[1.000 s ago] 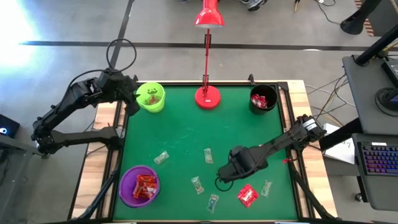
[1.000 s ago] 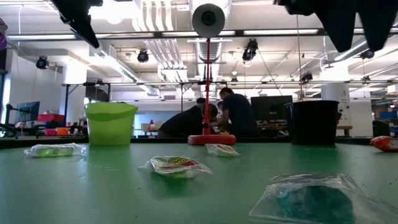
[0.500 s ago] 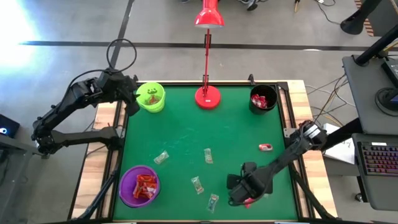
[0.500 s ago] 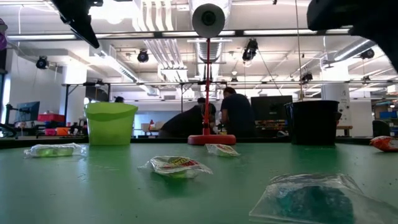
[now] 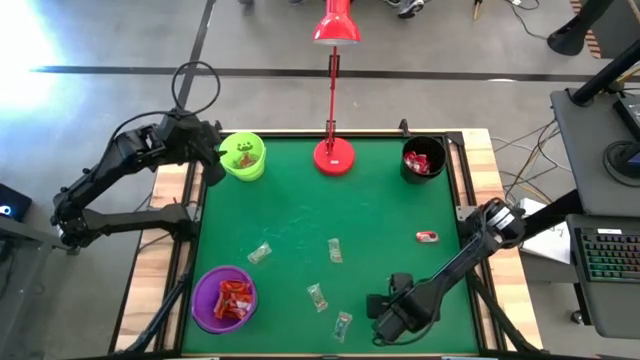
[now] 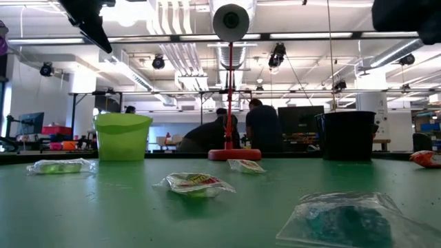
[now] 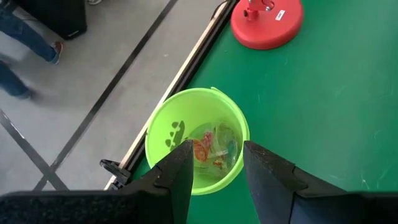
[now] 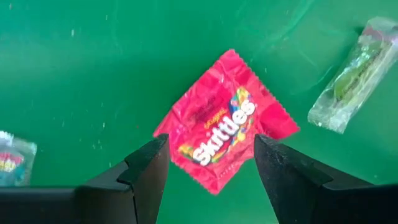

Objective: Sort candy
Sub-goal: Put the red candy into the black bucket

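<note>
A red Skittles packet (image 8: 224,121) lies flat on the green table. My right gripper (image 8: 211,171) hangs above it near the table's near right, pointing down and open, one finger on each side of the packet and touching nothing. In the high view this gripper (image 5: 393,316) hides the packet. Several clear greenish candies (image 5: 334,250) (image 5: 317,296) and a small red one (image 5: 427,237) lie loose on the table. At the far left, my left gripper (image 7: 217,171) stands open and still above the lime-green cup (image 7: 196,140), which holds candy.
A purple cup (image 5: 224,298) with red candy stands near left and a black cup (image 5: 423,160) with red candy far right. The red lamp's base (image 5: 333,156) stands at the far middle. A greenish candy (image 8: 354,74) lies close to the packet. People show in the room behind the table.
My right gripper has gone toward the table's near edge and down, rolling about its own axis, and now stands over the red packet, which it covers in the high view. Its move has uncovered the small red candy at the right. Nothing on the table has shifted.
</note>
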You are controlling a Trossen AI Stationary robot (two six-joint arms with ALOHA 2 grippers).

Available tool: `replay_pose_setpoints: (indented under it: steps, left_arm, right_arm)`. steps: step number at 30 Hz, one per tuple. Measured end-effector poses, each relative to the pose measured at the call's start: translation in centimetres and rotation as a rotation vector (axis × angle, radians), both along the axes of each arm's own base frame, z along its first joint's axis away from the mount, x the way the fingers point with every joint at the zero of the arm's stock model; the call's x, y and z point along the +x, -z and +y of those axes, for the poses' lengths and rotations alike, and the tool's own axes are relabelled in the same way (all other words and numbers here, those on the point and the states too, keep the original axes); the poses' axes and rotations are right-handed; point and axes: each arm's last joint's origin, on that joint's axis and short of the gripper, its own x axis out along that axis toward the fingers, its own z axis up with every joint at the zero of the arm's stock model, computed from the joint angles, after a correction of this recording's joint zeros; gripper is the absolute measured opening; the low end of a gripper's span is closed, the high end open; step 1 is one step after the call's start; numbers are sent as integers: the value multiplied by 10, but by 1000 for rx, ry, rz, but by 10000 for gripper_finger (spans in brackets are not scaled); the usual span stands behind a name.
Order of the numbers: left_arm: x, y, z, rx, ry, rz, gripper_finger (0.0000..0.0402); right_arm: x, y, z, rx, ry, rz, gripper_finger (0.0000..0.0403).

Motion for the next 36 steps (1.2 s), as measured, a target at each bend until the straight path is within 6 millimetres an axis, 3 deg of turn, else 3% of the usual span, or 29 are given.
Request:
replay_pose_setpoints:
  steps: [9, 17, 27, 36]
  left_arm:
    - [1, 0, -1, -39, 22, -31, 123]
    - [1, 0, -1, -44, 16, -34, 123]
    - [1, 0, -1, -46, 13, -36, 123]
    - [1, 0, -1, -50, 9, -39, 123]
  right_arm:
    - [-7, 9, 5, 16, -23, 12, 226]
    - [-9, 38, 3, 70, -50, -42, 226]
    - [-26, 62, -11, 38, -51, 31, 225]
    - [-34, 83, -18, 59, -51, 11, 170]
